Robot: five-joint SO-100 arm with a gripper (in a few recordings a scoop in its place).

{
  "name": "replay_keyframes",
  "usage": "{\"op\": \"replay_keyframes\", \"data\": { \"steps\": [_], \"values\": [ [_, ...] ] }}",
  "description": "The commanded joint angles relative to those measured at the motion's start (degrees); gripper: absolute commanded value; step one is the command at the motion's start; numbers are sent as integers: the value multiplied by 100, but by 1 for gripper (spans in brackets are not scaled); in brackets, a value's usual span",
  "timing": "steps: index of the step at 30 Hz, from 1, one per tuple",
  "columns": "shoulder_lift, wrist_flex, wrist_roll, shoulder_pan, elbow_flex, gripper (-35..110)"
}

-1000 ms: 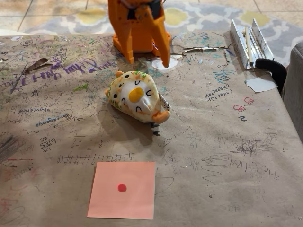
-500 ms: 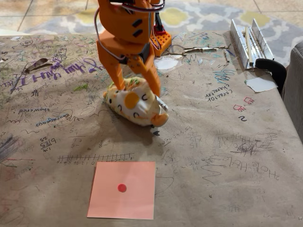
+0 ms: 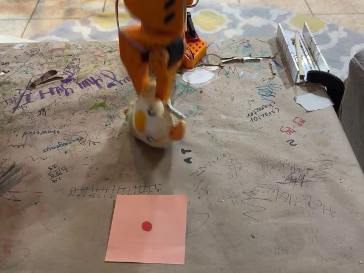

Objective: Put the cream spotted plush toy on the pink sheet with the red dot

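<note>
Seen in the fixed view, left of centre: pincer [image 3: 152, 85] clenched on the cream spotted plush toy [image 3: 152, 120], 2 orange fingers pinching its top, body blurred with motion and apparently hanging just clear of the scribbled brown worktop [image 3: 256, 187], shadow beneath it. Lower in the frame, slightly left of centre: the pink sheet with the red dot [image 3: 147, 227], flat and bare, well apart from the toy. Probably the carry step, with placement not yet done. Best handled by keeping the squeeze firm, since a soft rounded body can slip or swing; travelling toward the bottom of the frame at modest height; lowering straight over the red dot [image 3: 147, 226] so the toy lands centred; letting go only once it rests, to avoid dragging the light paper. Far right, upper frame: a white paper scrap [image 3: 313, 101], not the goal.
</note>
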Motion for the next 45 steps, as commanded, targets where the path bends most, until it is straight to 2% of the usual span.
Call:
{"op": "replay_keyframes", "data": {
  "steps": [1, 5, 7, 10, 13, 18, 23, 31, 35, 41, 43, 45],
  "values": [
    [2558, 439, 193, -88, -536, 0],
    [4456, 97, -141, -185, -1529, 0],
    [5115, -896, -176, -44, -1854, 0],
    [6108, -2909, -413, 299, -1679, 0],
    [6469, -4113, -1327, 343, -1714, 0],
    [6451, -6328, -3041, -396, -1679, 0],
    [6442, -5739, -3296, -598, -2777, 0],
    [6161, -5748, -4052, -721, -3850, 0],
    [6170, -5687, -3911, -624, -3929, 0],
    [6469, -5695, -3718, -404, -3041, 0],
    [6478, -6117, -3771, -316, -2180, 0],
    [6486, -7014, -3806, -237, -905, 1]
  ]
}}
